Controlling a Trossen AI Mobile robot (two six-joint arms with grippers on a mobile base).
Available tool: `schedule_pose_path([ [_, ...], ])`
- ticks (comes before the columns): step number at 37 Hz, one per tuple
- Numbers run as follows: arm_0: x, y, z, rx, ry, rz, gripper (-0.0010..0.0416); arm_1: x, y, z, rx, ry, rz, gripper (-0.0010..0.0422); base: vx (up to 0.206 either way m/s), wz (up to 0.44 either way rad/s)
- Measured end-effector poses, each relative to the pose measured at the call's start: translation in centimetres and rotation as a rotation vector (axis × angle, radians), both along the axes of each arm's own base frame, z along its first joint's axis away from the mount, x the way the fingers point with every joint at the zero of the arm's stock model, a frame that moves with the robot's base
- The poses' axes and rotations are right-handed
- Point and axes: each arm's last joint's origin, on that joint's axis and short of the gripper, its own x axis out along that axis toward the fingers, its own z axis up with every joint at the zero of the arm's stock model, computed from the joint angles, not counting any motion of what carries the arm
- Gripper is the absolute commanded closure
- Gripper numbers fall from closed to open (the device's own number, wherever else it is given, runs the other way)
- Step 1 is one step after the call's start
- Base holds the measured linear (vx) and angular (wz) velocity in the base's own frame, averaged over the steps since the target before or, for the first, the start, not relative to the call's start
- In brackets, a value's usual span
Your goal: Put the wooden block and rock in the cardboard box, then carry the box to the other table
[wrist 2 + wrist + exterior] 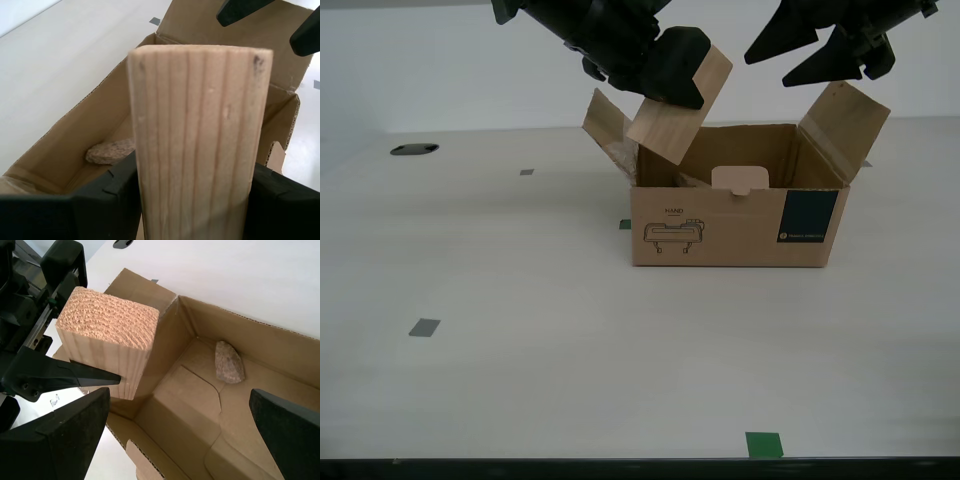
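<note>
The cardboard box (pixel 730 225) stands open on an off-white tabletop, flaps up. My second gripper (pixel 665 75) is shut on the wooden block (pixel 678 110), holding it tilted over the end of the box at the exterior view's left. The block (pixel 200 140) fills the second wrist view between the black fingers (pixel 105 195). On the box floor lies the rock (pixel 229 362), also seen past the block (pixel 111 150); the exterior view hides it. My first gripper (pixel 772 68) hangs open and empty above the box's other end (pixel 175 435). The other table is out of view.
The tabletop carries a green tape square (pixel 764 445) near its front edge, a grey mark (pixel 424 327), and a dark cable opening (pixel 414 150) at the exterior view's far left. A raised flap (pixel 845 120) stands just under my first gripper.
</note>
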Motion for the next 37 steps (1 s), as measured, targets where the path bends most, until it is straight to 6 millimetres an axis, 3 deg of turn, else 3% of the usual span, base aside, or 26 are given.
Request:
schedule_pose_path([
  [13, 0.0, 0.0, 0.0, 0.001, 0.002, -0.002, 0.0018, 0.1, -0.1, 0.2, -0.007, -0.004, 0.002, 0.0131, 0.0, 0.0],
  [22, 0.1, 0.0, 0.3, 0.013, 0.031, -0.02, 0.0018, 0.7, -0.6, 2.1, -0.051, 0.028, 0.044, 0.0112, 0.0, 0.0],
  [37, 1.0, 0.2, 5.9, 0.002, 0.084, -0.024, 0.0018, 1.6, -0.1, 6.4, -0.023, 0.241, 0.179, 0.0113, 0.0, 0.0],
])
